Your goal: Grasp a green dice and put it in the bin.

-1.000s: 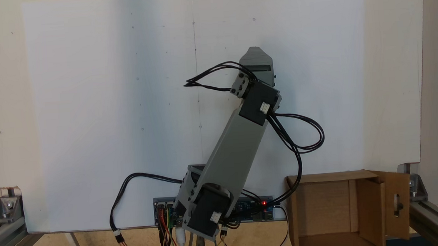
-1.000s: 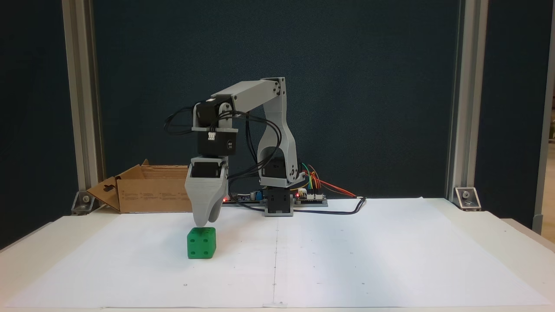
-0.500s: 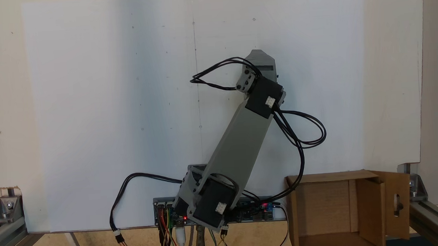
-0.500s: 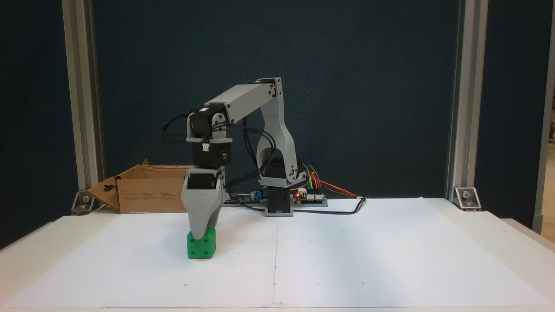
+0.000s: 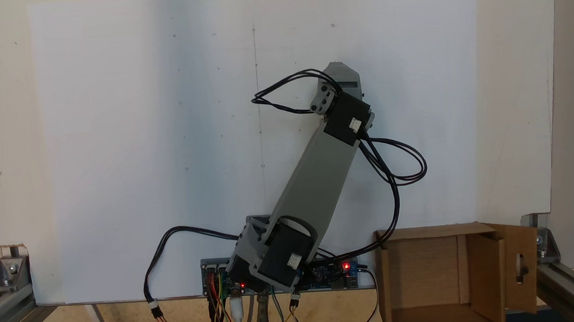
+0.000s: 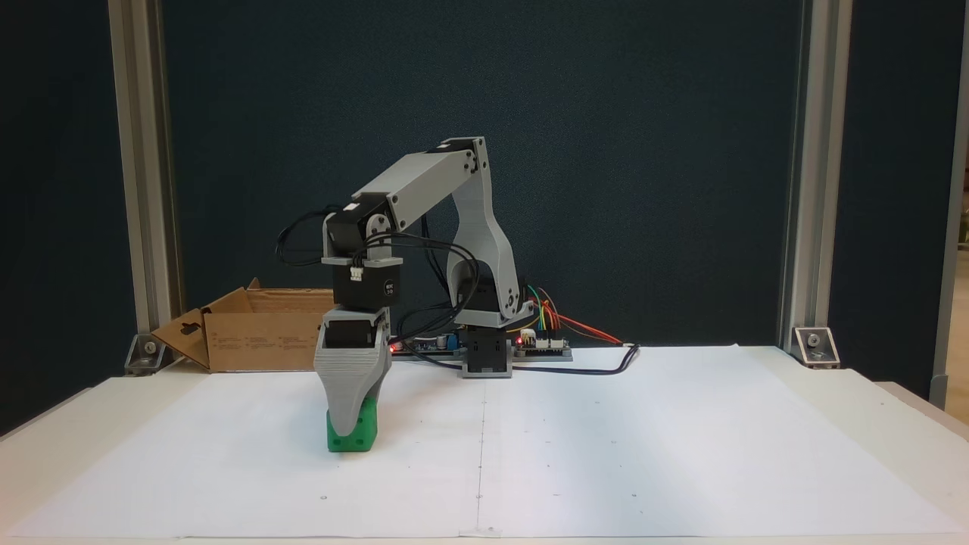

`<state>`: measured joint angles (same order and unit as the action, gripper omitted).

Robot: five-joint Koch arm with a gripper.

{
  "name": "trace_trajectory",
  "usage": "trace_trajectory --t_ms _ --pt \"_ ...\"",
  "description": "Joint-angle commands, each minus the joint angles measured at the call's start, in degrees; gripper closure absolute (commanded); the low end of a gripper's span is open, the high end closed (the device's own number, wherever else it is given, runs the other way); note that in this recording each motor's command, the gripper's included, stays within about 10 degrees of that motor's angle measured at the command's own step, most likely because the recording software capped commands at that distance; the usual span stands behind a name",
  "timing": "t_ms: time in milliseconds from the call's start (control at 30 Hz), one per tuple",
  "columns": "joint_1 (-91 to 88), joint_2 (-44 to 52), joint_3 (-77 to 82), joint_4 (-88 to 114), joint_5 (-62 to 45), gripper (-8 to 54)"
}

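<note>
The green dice (image 6: pixel 365 437) sits on the white paper, left of the arm's base. My gripper (image 6: pixel 346 428) points straight down over it. The grey front jaw covers the dice's left and upper part and reaches almost to the paper. The two jaws stand one behind the other, so the gap between them is hidden. From above, the gripper (image 5: pixel 343 78) and wrist hide the dice. The bin (image 6: pixel 261 339), a brown cardboard box with a slotted flap, stands behind and to the left; from above, the bin (image 5: pixel 426 272) is at the lower right.
A controller board with coloured wires (image 6: pixel 539 342) lies beside the arm's base (image 6: pixel 484 356). Aluminium posts (image 6: pixel 144 182) stand at both back corners. The white paper (image 6: pixel 643 454) stretches wide to the right of the dice. Black cables (image 5: pixel 399 173) loop off the arm.
The gripper has come down from just above the dice to around it, its front jaw now covering much of the cube. The dice has stayed in place.
</note>
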<state>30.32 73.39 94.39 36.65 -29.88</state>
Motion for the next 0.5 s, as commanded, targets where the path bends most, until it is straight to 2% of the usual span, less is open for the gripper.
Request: trace_trajectory --t_ms 0,467 --pt "0.0 0.0 -1.1 -0.7 -4.0 2.5" --pt "0.0 -2.3 -1.1 -3.1 -4.0 2.5"
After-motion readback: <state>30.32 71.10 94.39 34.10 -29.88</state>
